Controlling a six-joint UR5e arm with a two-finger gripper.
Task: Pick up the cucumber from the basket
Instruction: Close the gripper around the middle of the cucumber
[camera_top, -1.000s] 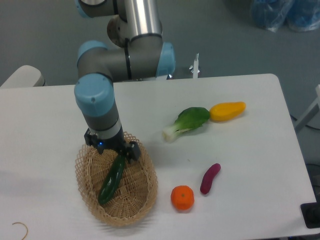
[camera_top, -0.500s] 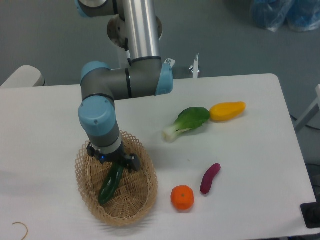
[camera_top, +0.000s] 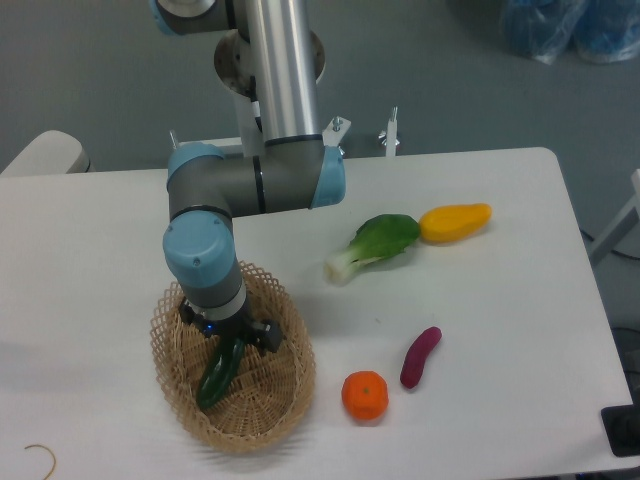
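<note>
One arm is seen reaching down into the basket (camera_top: 285, 385), which sits near the front left corner of the desk (camera_top: 500, 300). The tool (camera_top: 229, 340) is lowered over the upper end of the cucumber (camera_top: 217, 375); it is spread open, with the fingers on either side of the cucumber. The cucumber lies slanted inside the basket, its lower end near the left wall. An orange (camera_top: 365, 395) is found just beside the basket's right rim, with a purple vegetable (camera_top: 420, 356) near it. A bok choy (camera_top: 375, 244) and a yellow fruit (camera_top: 455, 221) touch each other farther back. Open desk surface is left along the right edge and the back left.
</note>
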